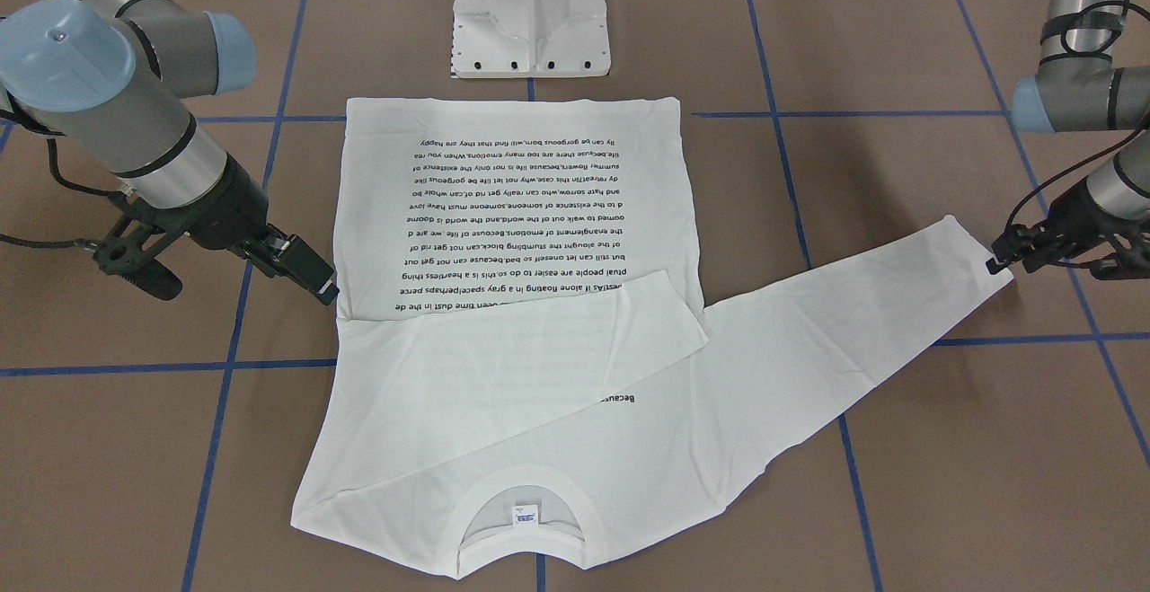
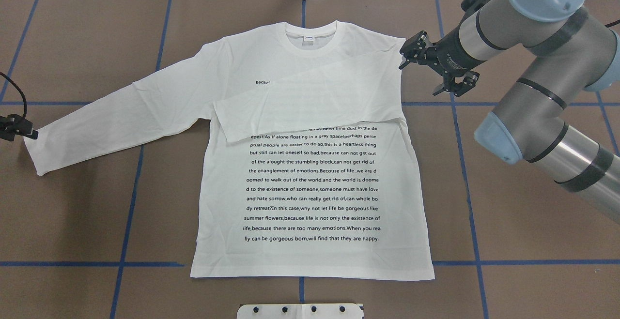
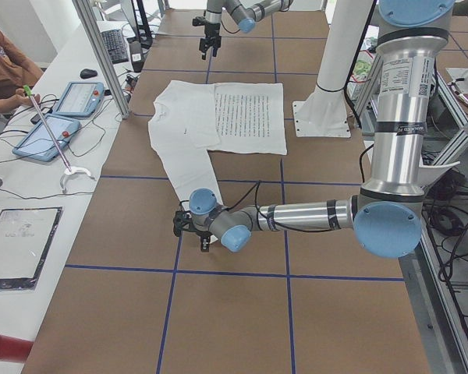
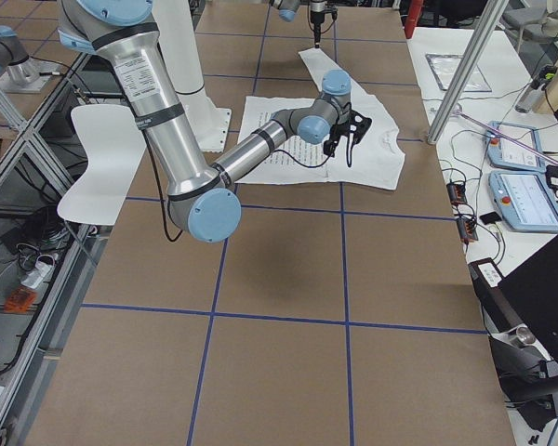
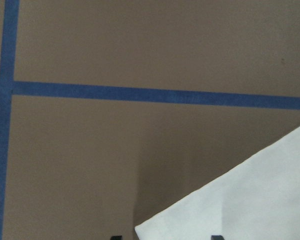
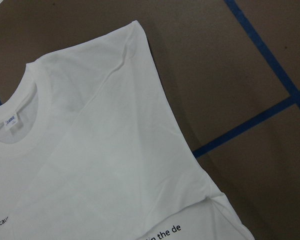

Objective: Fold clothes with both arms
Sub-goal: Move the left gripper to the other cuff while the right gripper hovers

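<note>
The white long-sleeved T-shirt (image 2: 310, 183) lies flat on the table, printed text up, with its collar (image 2: 310, 33) at the far side. One sleeve (image 2: 310, 108) is folded across the chest. The other sleeve (image 2: 116, 120) stretches out flat to the robot's left. My left gripper (image 2: 30, 134) is low at that sleeve's cuff. Its fingertips (image 5: 217, 237) stand apart with the cuff corner (image 5: 230, 200) between them, so it is open. My right gripper (image 2: 402, 58) is open and empty, just beside the shirt's shoulder edge (image 6: 140, 30) and above the table.
The white pedestal base (image 1: 530, 13) stands just behind the shirt's hem. Brown table paper (image 2: 508, 188) with blue tape lines surrounds the shirt. Tablets and an operator (image 3: 0, 62) are at the far table side.
</note>
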You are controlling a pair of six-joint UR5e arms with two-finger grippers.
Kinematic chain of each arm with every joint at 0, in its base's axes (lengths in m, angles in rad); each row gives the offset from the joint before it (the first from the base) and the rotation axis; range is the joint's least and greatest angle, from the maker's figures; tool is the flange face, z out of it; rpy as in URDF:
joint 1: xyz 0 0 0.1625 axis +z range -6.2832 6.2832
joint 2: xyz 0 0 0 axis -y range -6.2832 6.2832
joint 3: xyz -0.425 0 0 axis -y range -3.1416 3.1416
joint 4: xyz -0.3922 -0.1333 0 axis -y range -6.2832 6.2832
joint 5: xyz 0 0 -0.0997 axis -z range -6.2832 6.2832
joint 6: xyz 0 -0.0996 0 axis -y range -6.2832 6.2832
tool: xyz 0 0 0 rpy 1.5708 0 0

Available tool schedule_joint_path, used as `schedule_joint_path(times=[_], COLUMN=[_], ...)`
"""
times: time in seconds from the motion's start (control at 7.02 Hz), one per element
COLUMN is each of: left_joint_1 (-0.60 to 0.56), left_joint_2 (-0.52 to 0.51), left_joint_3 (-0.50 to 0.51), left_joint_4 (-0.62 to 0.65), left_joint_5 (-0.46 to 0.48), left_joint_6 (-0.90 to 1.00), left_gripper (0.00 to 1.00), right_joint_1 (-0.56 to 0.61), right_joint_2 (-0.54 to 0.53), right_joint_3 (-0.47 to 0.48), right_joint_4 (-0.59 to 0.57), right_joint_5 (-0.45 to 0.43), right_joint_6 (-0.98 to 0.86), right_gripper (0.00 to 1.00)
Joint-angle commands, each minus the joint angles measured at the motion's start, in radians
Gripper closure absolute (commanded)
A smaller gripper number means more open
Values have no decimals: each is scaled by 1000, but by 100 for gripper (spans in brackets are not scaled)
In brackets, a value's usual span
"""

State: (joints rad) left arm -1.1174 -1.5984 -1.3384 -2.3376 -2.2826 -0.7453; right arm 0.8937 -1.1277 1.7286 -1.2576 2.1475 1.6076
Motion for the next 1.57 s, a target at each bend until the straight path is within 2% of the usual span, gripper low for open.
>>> schedule_joint_path(times=[0.0, 0.57, 0.86, 1.0, 1.43], left_joint_1=[2, 16, 16, 16, 17], left_joint_2=[0, -5, -3, -3, -3], left_joint_3=[7, 10, 8, 11, 12], left_joint_4=[0, 0, 0, 0, 0], left_joint_5=[0, 0, 0, 0, 2], left_joint_6=[1, -5, -5, -6, -6], left_gripper=[35, 36, 56, 59, 60], right_joint_1=[-1, -1, -2, -2, -2], right_joint_2=[-1, -20, -20, -20, -20], right_joint_3=[3, 19, 19, 19, 19], right_joint_4=[0, 1, 1, 1, 1], right_joint_5=[0, 0, 2, 2, 2], right_joint_6=[0, 0, 0, 0, 0], right_gripper=[2, 2, 2, 2, 2])
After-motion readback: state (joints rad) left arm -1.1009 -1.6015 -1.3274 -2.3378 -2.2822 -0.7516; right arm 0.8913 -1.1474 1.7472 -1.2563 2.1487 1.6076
